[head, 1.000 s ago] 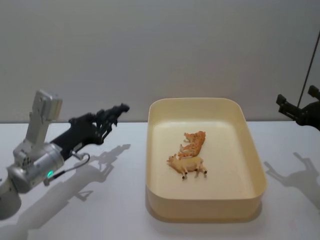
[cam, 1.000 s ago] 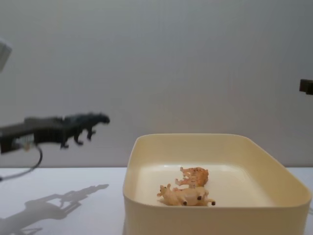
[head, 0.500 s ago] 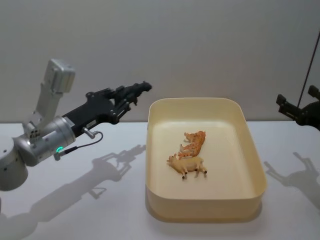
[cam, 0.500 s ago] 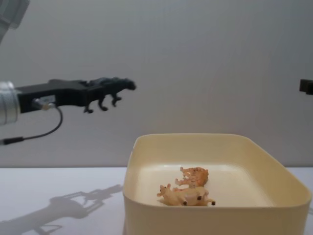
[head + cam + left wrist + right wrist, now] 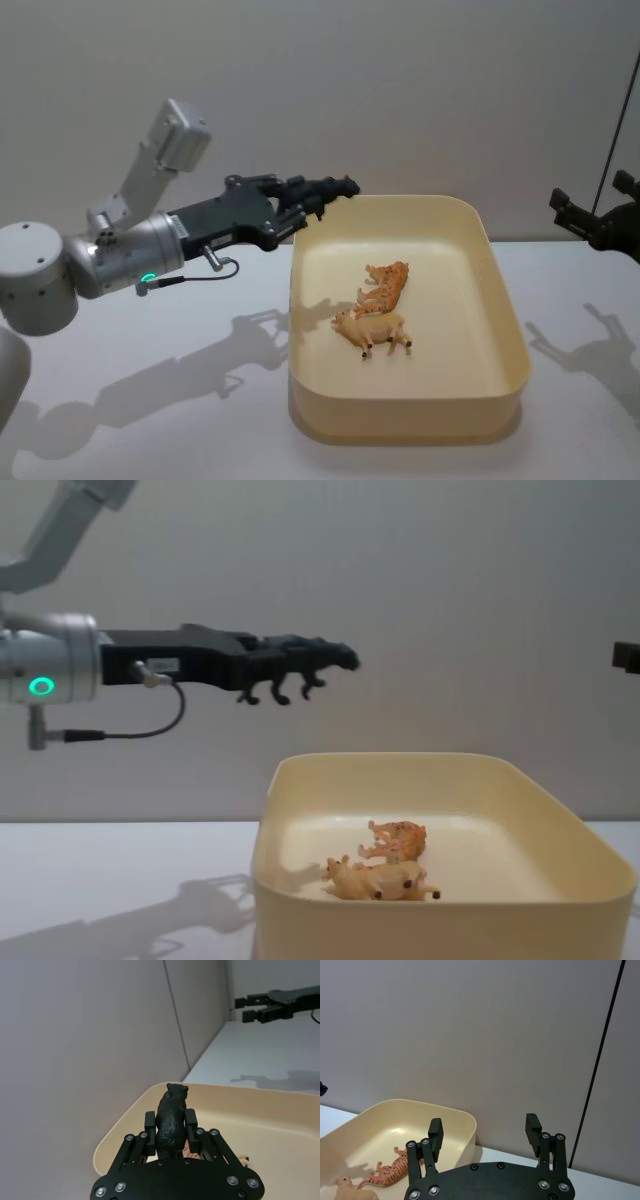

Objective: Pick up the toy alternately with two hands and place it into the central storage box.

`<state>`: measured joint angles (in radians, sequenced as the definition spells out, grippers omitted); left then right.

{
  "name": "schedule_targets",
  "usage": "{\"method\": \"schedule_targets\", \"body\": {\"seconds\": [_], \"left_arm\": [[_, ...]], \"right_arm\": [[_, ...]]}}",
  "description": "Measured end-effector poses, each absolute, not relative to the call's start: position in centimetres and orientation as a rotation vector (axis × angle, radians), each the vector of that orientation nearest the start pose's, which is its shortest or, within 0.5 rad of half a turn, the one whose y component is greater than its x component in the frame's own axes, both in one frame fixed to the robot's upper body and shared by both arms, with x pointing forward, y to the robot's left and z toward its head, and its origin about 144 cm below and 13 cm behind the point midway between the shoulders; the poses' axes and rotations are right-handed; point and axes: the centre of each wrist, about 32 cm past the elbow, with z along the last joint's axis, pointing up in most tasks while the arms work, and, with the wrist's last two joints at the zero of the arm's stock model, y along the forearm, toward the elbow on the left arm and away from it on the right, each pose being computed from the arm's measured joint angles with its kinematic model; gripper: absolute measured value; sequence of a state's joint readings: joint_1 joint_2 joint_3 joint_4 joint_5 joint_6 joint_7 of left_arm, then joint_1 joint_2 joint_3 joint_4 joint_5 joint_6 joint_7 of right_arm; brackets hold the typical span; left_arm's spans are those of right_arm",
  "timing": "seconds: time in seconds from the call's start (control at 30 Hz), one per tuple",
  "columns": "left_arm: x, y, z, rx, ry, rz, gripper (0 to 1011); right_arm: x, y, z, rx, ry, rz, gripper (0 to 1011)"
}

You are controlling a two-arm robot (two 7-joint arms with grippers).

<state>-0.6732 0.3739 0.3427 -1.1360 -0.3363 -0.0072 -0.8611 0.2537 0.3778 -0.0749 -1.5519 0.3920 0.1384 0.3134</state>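
left gripper (image 5: 290, 670) clamps black toy (image 5: 310, 660), upper left over storage box (image 5: 300, 780) rim — carry inward before release; right gripper (image 5: 485, 1135) spread, idle.

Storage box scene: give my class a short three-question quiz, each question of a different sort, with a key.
1. True or false: the left pincer is shut on a black toy animal.
2. How many toy animals lie inside the storage box?
3. Where is the black toy animal?
A. resting on the box floor
B. held in the air above the box's left rim
C. lying on the table

Key:
1. True.
2. Two: a striped orange one and a pale tan one.
3. B. The right pincer is open, off to the right.
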Motion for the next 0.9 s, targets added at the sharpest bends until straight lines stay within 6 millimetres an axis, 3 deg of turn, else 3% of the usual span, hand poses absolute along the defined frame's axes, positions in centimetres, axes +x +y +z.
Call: {"method": "schedule_targets", "body": {"seconds": [0.33, 0.4, 0.6, 0.9], "left_arm": [[64.8, 26.5, 128.5, 0.205, -0.261, 0.434, 317], [65.1, 26.2, 128.6, 0.214, -0.267, 0.418, 355], [66.0, 25.1, 129.0, 0.25, -0.289, 0.367, 578], [66.6, 24.3, 129.3, 0.277, -0.305, 0.331, 829]], "right_arm": [[52.2, -31.7, 123.9, 0.044, -0.059, -1.193, 1001], [52.2, -31.7, 123.9, 0.044, -0.059, -1.193, 1001], [52.2, -31.7, 123.9, 0.044, -0.059, -1.193, 1001], [52.2, -31.7, 123.9, 0.044, -0.059, -1.193, 1001]]}}
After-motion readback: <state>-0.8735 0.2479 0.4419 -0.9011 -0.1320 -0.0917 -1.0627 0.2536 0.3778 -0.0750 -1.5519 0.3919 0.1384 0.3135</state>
